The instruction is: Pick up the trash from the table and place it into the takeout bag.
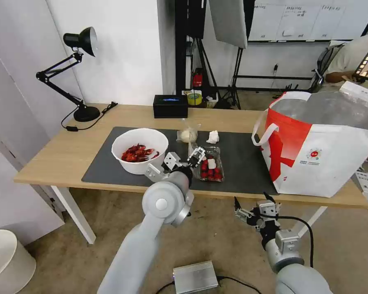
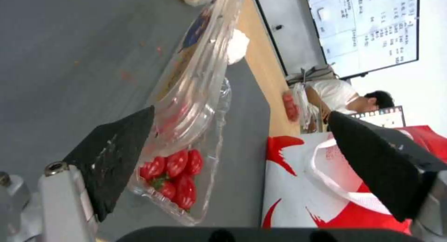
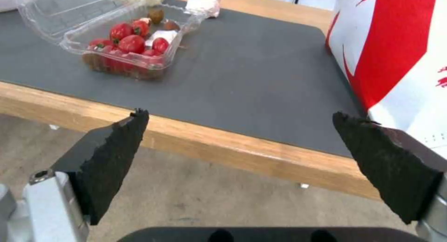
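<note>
On the table (image 1: pixel 69 155) lies a dark grey mat (image 1: pixel 245 163). The trash on it is a white bowl (image 1: pixel 140 150) of red shells, a clear clamshell box (image 1: pixel 210 164) of red fruit, a small clear bag (image 1: pixel 188 134) with a whitish lump, and a crumpled tissue (image 1: pixel 213 136). My left gripper (image 1: pixel 186 157) is open between bowl and box. In the left wrist view one finger (image 2: pixel 116 158) is at the box's (image 2: pixel 181 130) raised lid. The takeout bag (image 1: pixel 323 151) stands open at the right. My right gripper (image 1: pixel 253 208) is open just in front of the table's front edge.
A black desk lamp (image 1: pixel 75 69) and a black box (image 1: pixel 170 106) stand along the table's back edge. A white bin (image 1: pixel 6 261) and a silver box (image 1: pixel 195 277) are on the floor. Bare mat (image 3: pixel 261 67) lies between the clamshell box and the takeout bag.
</note>
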